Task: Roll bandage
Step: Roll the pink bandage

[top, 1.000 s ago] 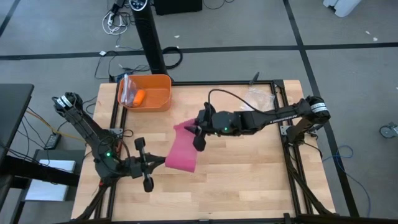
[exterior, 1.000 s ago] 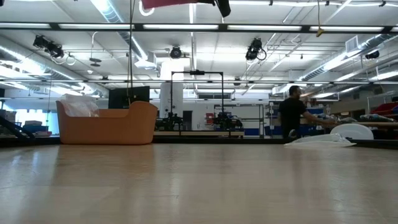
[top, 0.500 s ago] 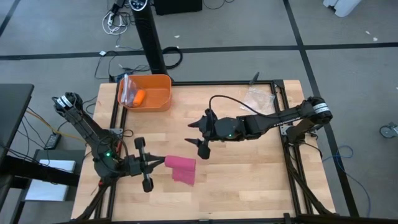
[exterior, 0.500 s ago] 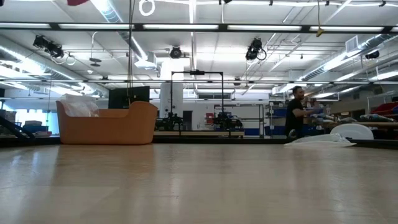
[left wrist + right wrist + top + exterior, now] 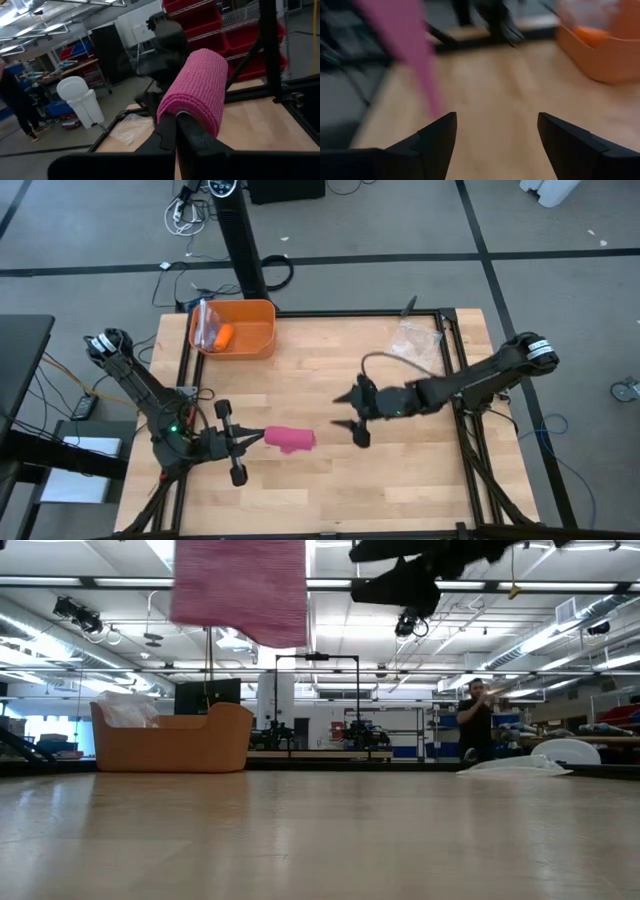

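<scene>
Pink bandage (image 5: 289, 439): released since before, droops | left hand (image 5: 246, 440): clamped on bandage | right hand (image 5: 352, 412): apart, withdrawn

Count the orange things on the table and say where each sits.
2: an orange plastic bin at the table's far left corner, and a small orange object inside it beside a clear plastic bag; more may be hidden under the bag.

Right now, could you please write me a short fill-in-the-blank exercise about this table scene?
1. The left tool is shut on the ____.
2. The right tool stands ____ and holds nothing.
3. The bin at the table's far left corner is coloured ____.

Missing words: bandage; open; orange.
</scene>
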`<move>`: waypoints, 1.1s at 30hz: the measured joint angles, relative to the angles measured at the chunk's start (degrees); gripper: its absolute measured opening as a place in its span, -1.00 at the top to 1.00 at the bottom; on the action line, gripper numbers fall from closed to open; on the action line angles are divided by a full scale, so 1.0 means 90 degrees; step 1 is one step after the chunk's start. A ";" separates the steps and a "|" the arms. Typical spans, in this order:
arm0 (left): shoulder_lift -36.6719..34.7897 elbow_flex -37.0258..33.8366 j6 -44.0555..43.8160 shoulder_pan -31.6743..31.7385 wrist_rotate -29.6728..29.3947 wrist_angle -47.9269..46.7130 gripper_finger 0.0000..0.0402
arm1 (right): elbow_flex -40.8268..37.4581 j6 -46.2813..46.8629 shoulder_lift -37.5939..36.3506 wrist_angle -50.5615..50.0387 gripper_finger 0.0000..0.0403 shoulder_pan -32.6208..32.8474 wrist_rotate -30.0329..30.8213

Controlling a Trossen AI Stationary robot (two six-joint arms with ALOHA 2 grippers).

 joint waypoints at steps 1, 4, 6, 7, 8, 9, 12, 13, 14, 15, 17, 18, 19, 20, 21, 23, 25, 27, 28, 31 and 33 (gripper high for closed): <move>0.0000 0.0000 -0.0002 0.0063 0.0072 0.0003 1.00 | -0.0370 0.0014 0.0140 0.0955 -0.38 0.0102 -0.0049; -0.0034 0.0000 -0.0004 0.0210 0.0316 0.0050 1.00 | -0.1113 -0.0140 0.0692 0.3115 -0.37 0.0434 0.0050; -0.0036 0.0000 -0.0001 0.0329 0.0490 0.0131 1.00 | -0.1240 -0.0228 0.1061 0.4057 -0.35 0.0611 0.0362; -0.0036 0.0000 -0.0001 0.0406 0.0566 0.0166 1.00 | -0.1241 -0.0281 0.1236 0.4296 -0.33 0.0664 0.0417; -0.0036 0.0000 -0.0001 0.0478 0.0666 0.0205 1.00 | -0.1227 -0.0292 0.1399 0.4451 -0.32 0.0702 0.0428; -0.0036 0.0000 -0.0003 0.0538 0.0734 0.0275 1.00 | -0.1186 -0.0261 0.1579 0.4553 -0.30 0.0709 0.0443; -0.0036 0.0009 0.0027 0.0701 0.0964 0.0447 1.00 | -0.0960 -0.0250 0.1926 0.4789 -0.30 0.0697 0.0517; -0.0036 0.0017 0.0030 0.0750 0.1040 0.0466 1.00 | -0.0850 -0.0249 0.2019 0.4852 -0.31 0.0674 0.0585; -0.0036 0.0019 0.0028 0.0791 0.1061 0.0469 1.00 | -0.0778 -0.0246 0.2098 0.4855 -0.31 0.0659 0.0648; -0.0036 0.0019 0.0030 0.0835 0.1084 0.0509 1.00 | -0.0723 -0.0246 0.2180 0.4816 -0.32 0.0624 0.0689; -0.0036 0.0019 0.0032 0.0885 0.1112 0.0552 1.00 | -0.0586 -0.0246 0.2307 0.4830 -0.34 0.0588 0.0668; -0.0036 0.0019 0.0035 0.0906 0.1120 0.0558 1.00 | -0.0545 -0.0248 0.2320 0.4901 -0.34 0.0574 0.0628; -0.0036 0.0019 0.0035 0.0928 0.1143 0.0559 1.00 | -0.0478 -0.0247 0.2338 0.4942 -0.33 0.0569 0.0600; -0.0036 0.0019 0.0038 0.0951 0.1138 0.0559 1.00 | -0.0423 -0.0214 0.2371 0.4967 -0.32 0.0569 0.0578; -0.0036 0.0019 0.0049 0.0975 0.1135 0.0577 1.00 | -0.0395 -0.0139 0.2392 0.4899 -0.29 0.0569 0.0581; -0.0036 0.0019 0.0129 0.1030 0.1117 0.0652 1.00 | -0.0369 0.0021 0.2413 0.4712 -0.17 0.0569 0.0635; -0.0036 0.0019 0.0202 0.1078 0.1120 0.0785 1.00 | -0.0362 0.0102 0.2405 0.4621 0.02 0.0557 0.0848; -0.0036 0.0019 0.0297 0.1123 0.1119 0.0940 1.00 | -0.0361 0.0138 0.2407 0.4603 0.28 0.0540 0.1027; -0.0036 0.0019 0.0384 0.1151 0.1123 0.1057 1.00 | -0.0364 0.0123 0.2408 0.4675 0.43 0.0522 0.1042; -0.0036 0.0019 0.0562 0.1201 0.1119 0.1510 1.00 | -0.0357 -0.0062 0.2405 0.4822 0.88 0.0523 0.1057; -0.0036 0.0019 0.0630 0.1258 0.1119 0.1784 1.00 | -0.0357 -0.0073 0.2405 0.4801 0.93 0.0526 0.1034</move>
